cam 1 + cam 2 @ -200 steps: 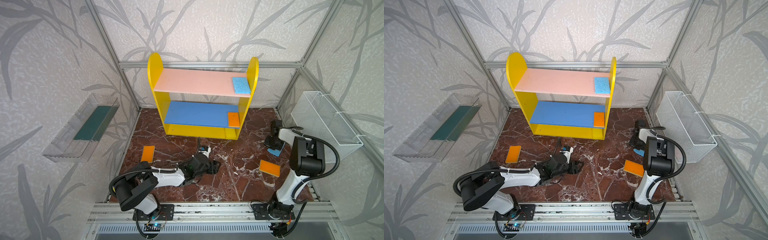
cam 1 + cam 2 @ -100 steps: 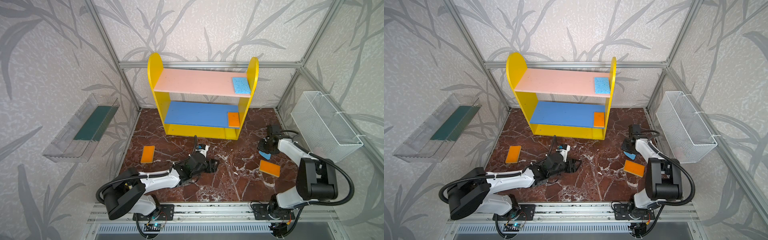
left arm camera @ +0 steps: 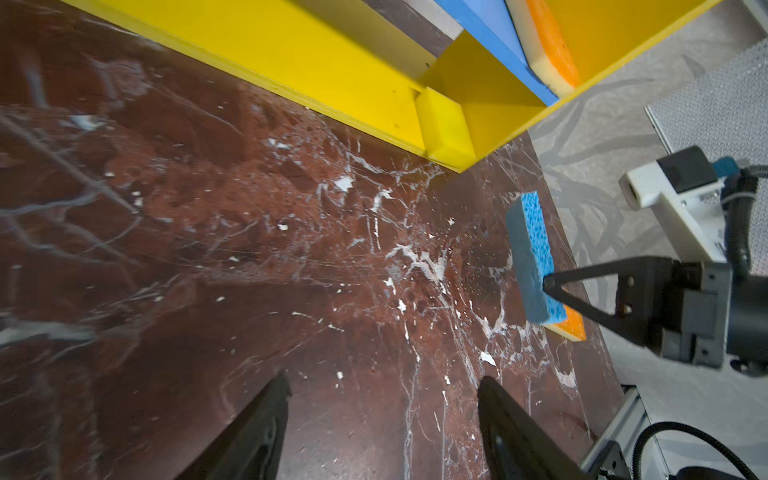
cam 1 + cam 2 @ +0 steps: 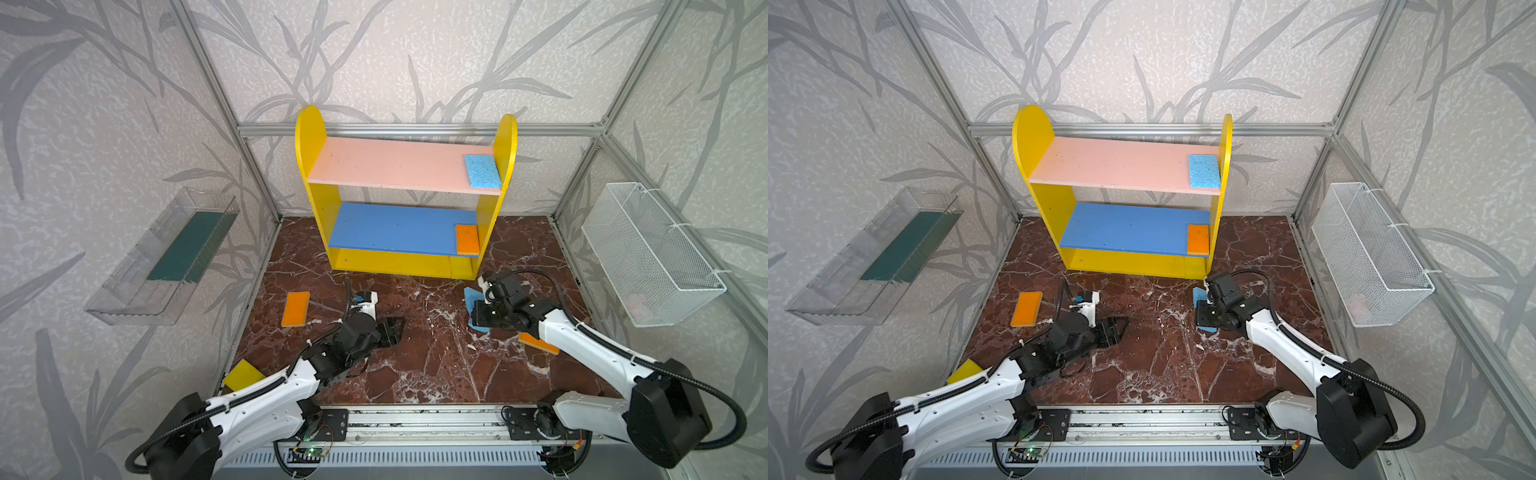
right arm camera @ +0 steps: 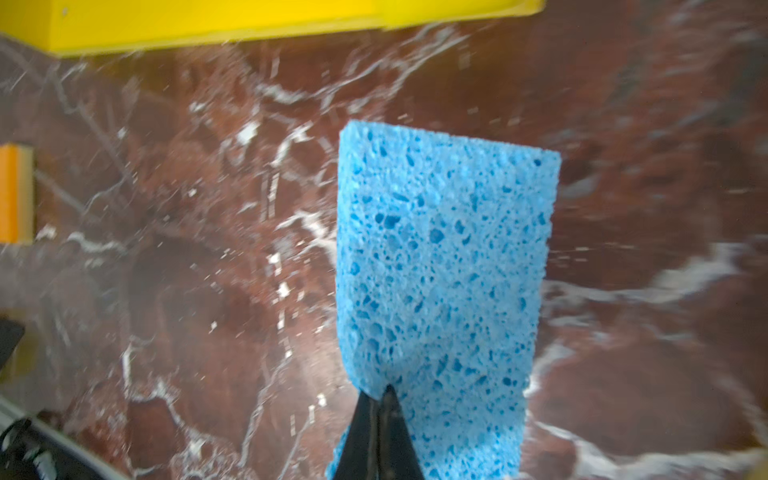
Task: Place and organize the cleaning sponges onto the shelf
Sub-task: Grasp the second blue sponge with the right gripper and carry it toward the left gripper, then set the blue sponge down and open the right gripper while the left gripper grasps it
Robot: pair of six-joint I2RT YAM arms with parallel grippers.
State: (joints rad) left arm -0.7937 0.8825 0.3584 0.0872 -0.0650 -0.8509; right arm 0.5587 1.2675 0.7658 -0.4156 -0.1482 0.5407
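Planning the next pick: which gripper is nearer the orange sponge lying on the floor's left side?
Left. The left gripper sits open just right of that orange sponge; the right gripper, shut on a blue sponge, is far beyond it, by the shelf's right end.

In a top view, the right gripper covers most of the blue sponge. The right arm hides most of an orange sponge. The left arm hides part of a yellow sponge. The floor looks blurry in the right wrist view.
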